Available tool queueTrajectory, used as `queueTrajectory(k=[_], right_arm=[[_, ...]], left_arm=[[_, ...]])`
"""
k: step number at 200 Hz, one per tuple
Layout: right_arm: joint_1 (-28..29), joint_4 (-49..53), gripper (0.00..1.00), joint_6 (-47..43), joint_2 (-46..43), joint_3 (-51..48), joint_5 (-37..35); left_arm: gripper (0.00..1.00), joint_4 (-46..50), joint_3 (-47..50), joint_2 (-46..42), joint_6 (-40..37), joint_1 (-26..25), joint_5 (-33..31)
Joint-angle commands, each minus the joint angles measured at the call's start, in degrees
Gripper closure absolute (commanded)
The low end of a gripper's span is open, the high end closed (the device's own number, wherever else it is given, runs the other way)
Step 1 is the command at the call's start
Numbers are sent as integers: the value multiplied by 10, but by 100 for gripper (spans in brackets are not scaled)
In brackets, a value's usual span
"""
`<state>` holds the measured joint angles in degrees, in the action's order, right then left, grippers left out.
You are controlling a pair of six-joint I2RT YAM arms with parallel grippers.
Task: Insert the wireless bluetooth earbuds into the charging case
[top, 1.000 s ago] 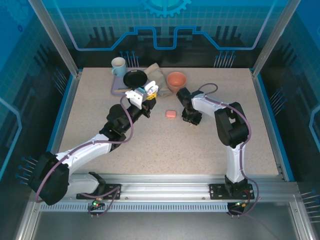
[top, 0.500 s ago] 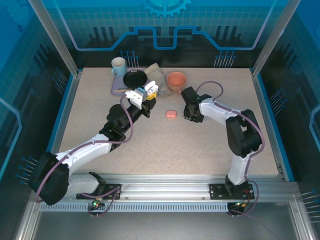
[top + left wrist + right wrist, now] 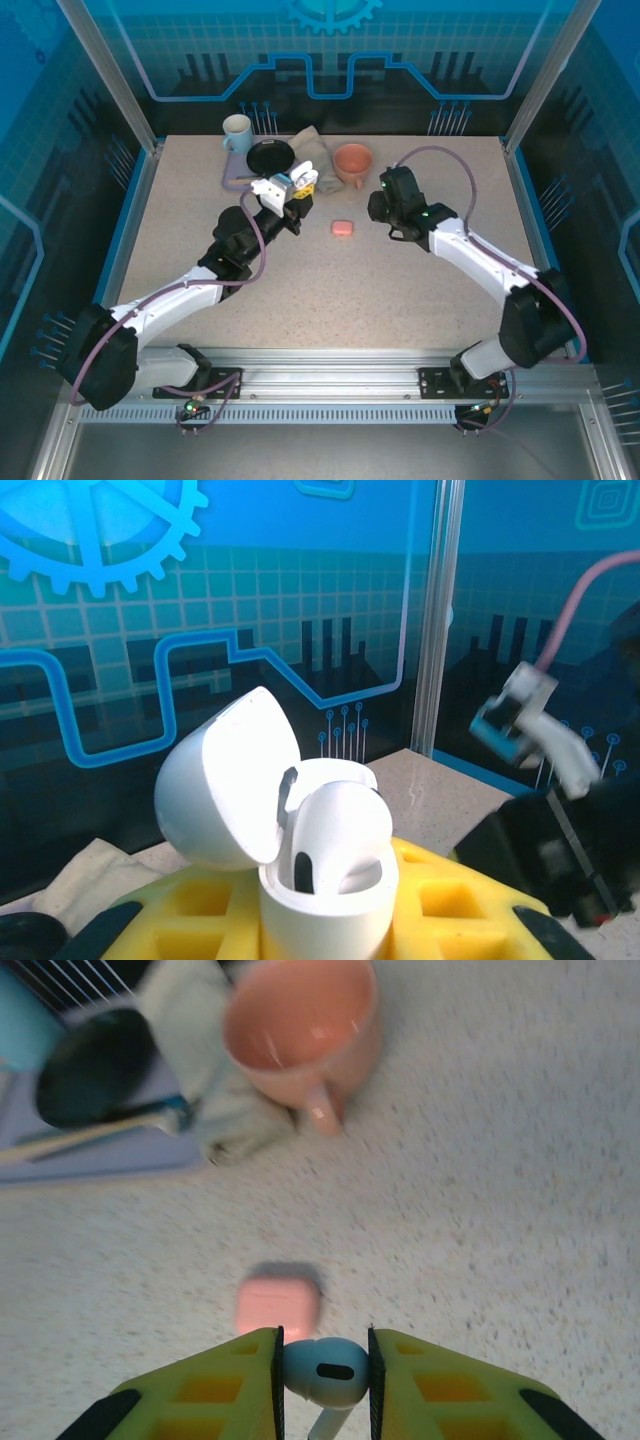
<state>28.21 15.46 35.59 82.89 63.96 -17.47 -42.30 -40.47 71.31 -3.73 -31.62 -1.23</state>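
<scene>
My left gripper [image 3: 330, 912] [image 3: 298, 190] is shut on a white charging case [image 3: 328, 885], held upright above the table. The case's lid [image 3: 225, 785] is swung open to the left, and one white earbud [image 3: 340, 825] sits in it. My right gripper [image 3: 322, 1375] [image 3: 378, 208] is shut on another white earbud [image 3: 322, 1368], pinched between its yellow fingers [image 3: 225, 1385] with the stem pointing down. It hangs above the table just right of a closed salmon-pink case [image 3: 277, 1303] [image 3: 342, 228] that lies flat on the surface.
At the back stand a salmon cup [image 3: 352, 160] [image 3: 300, 1025], a crumpled cloth [image 3: 311, 150], a black bowl [image 3: 268, 157] on a purple tray [image 3: 236, 181] and a pale mug [image 3: 237, 132]. Glass walls ring the table.
The right arm has lifted and swung out to the right, carrying its gripper and the earbud away from the tabletop beside the pink case. The left arm has stayed still.
</scene>
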Motion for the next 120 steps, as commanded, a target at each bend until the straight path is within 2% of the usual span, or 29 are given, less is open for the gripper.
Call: queueTrajectory(k=[1,58,120], right_arm=[[7,-104,73,-53,-63,-22,6],[16,-210,73,-83,-165,-30,40],[34,-264,73,-99,-163,24,107]], left_arm=[[100,-2,-25,-8,13,5,34],[100,28,-53,-4,26,4,105],[100,39,-96,25,37,3,147]])
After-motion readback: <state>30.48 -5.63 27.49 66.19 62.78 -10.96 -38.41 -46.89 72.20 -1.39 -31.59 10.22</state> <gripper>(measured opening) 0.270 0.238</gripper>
